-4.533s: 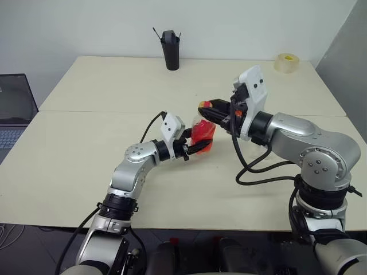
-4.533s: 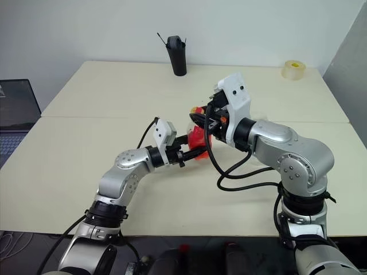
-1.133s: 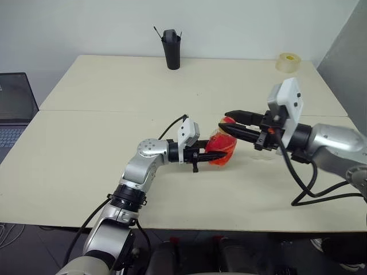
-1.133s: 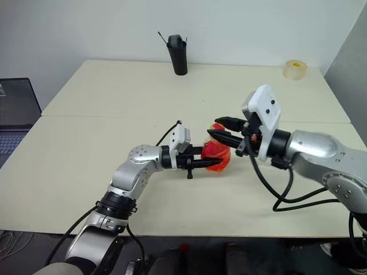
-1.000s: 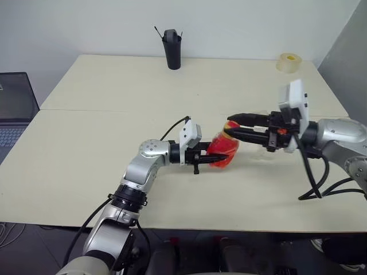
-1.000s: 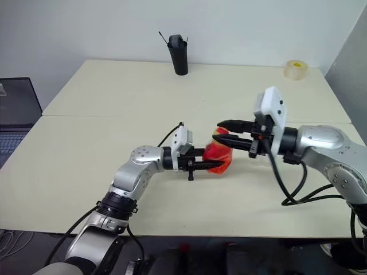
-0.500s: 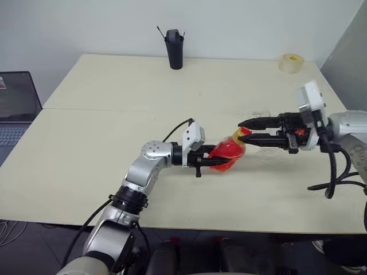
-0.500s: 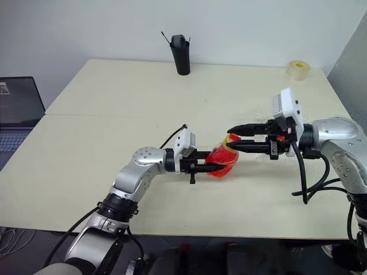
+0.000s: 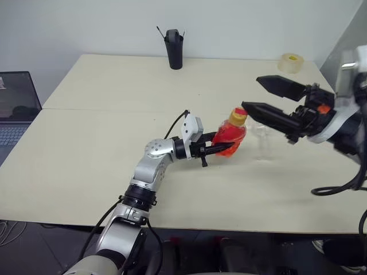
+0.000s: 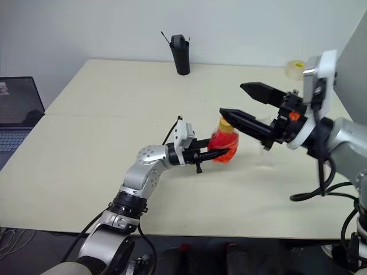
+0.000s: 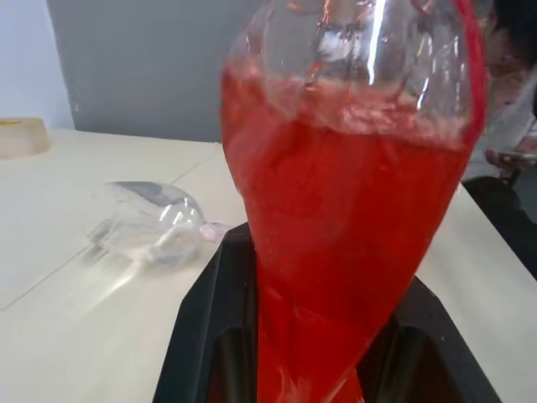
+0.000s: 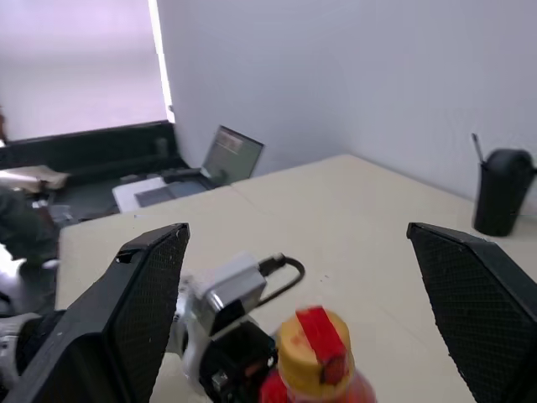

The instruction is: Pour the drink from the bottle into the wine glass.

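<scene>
My left gripper [image 9: 225,148] is shut on the belly of the bottle [image 9: 231,133]. The bottle leans a little to the right and its yellow-orange cap [image 9: 238,117] is on. The red drink [image 11: 336,218] fills most of it. My right gripper [image 9: 251,94] hangs wide open just right of the cap and above it, holding nothing; in the right wrist view its black fingers [image 12: 143,294] stand far apart over the cap [image 12: 310,346]. The clear wine glass [image 9: 262,137] lies on its side on the table right of the bottle, under the right gripper.
A tall black cup [image 9: 174,49] stands at the back of the table [image 9: 103,154]. A tape roll [image 9: 291,62] sits at the back right. An open laptop [image 9: 16,103] lies off the table's left edge. A seam runs across the table behind the bottle.
The right gripper let go of the cap, opened wide and rose up and to the right. The left gripper brought the bottle more upright and a little higher.
</scene>
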You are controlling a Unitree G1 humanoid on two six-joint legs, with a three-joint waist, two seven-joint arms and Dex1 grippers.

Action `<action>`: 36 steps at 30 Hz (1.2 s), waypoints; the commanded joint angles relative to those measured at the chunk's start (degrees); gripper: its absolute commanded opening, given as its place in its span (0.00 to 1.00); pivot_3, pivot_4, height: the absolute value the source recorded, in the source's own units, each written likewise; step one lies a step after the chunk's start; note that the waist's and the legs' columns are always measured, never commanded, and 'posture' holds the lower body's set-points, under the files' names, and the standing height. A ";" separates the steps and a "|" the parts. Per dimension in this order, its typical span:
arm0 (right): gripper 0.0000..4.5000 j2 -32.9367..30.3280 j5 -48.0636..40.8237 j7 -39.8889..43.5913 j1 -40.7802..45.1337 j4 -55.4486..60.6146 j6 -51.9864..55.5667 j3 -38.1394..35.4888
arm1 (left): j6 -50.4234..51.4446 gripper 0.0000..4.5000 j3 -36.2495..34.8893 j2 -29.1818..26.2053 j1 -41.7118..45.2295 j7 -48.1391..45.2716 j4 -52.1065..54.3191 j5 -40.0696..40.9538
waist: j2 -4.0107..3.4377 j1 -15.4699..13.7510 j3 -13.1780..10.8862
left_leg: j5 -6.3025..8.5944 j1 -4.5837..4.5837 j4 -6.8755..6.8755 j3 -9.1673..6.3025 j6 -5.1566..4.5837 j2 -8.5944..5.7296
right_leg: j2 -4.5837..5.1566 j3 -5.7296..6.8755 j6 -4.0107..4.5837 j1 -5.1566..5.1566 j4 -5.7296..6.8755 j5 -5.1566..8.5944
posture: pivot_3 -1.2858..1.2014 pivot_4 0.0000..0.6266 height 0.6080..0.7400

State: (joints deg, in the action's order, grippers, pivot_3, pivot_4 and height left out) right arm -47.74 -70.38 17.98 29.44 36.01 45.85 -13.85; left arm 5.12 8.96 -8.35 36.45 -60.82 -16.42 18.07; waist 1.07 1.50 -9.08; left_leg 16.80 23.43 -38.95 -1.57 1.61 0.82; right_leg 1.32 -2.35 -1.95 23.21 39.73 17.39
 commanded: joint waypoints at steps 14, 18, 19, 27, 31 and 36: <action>1.00 9.80 13.55 -18.78 1.41 6.19 3.44 12.67 | 2.08 0.23 0.03 2.01 -2.06 -0.25 6.01 3.55 | -0.01 0.12 0.01 | -0.01 -0.01 0.00 -0.02 0.02 0.00 | -0.03 0.02 0.00 0.00 -0.01 0.00 | 0.52 0.24 1.00; 1.00 11.74 17.15 -18.11 2.35 3.51 3.16 13.13 | 1.84 0.23 -0.06 1.68 -2.23 -0.47 6.18 3.30 | -0.01 0.14 0.01 | -0.01 -0.02 0.00 -0.01 0.02 -0.01 | -0.03 0.04 0.00 0.00 0.01 0.00 | 0.52 0.24 1.00; 1.00 12.14 17.66 -17.74 2.64 3.10 3.07 13.06 | 1.76 0.23 -0.07 1.64 -2.26 -0.43 6.21 3.25 | -0.01 0.15 0.01 | -0.01 -0.02 0.00 0.00 0.02 -0.01 | -0.03 0.04 0.00 0.00 0.00 0.00 | 0.52 0.24 1.00; 1.00 13.69 19.32 -14.60 5.18 1.11 3.93 12.35 | 2.06 0.23 0.22 1.21 -2.82 -0.52 6.49 3.21 | -0.01 0.14 0.01 | -0.01 -0.02 0.00 -0.03 0.01 0.00 | -0.03 0.04 0.00 0.01 0.01 0.00 | 0.52 0.24 1.00; 1.00 12.97 18.36 -13.19 4.65 1.78 5.48 10.94 | 2.26 0.23 0.34 1.03 -3.14 -0.45 6.78 3.27 | -0.01 0.14 0.01 | -0.01 -0.02 0.00 -0.01 0.01 -0.01 | -0.03 0.04 0.00 0.01 0.01 0.00 | 0.52 0.24 1.00; 1.00 10.59 16.77 -11.94 1.32 3.58 7.14 6.97 | 2.47 0.23 0.26 0.65 -3.22 -0.75 6.74 3.45 | -0.01 0.12 0.01 | 0.00 -0.02 0.00 -0.02 0.00 0.00 | -0.03 0.04 0.00 0.01 0.01 0.00 | 0.52 0.24 1.00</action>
State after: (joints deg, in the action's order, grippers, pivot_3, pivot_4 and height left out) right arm -35.95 -52.92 5.64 31.66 37.55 52.83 -3.41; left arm 8.35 9.62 -7.71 32.87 -60.85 -13.07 20.16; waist 1.06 1.63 -9.07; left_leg 16.80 23.41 -38.95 -1.58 1.61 0.82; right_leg 1.29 -2.32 -1.94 23.22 39.74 17.39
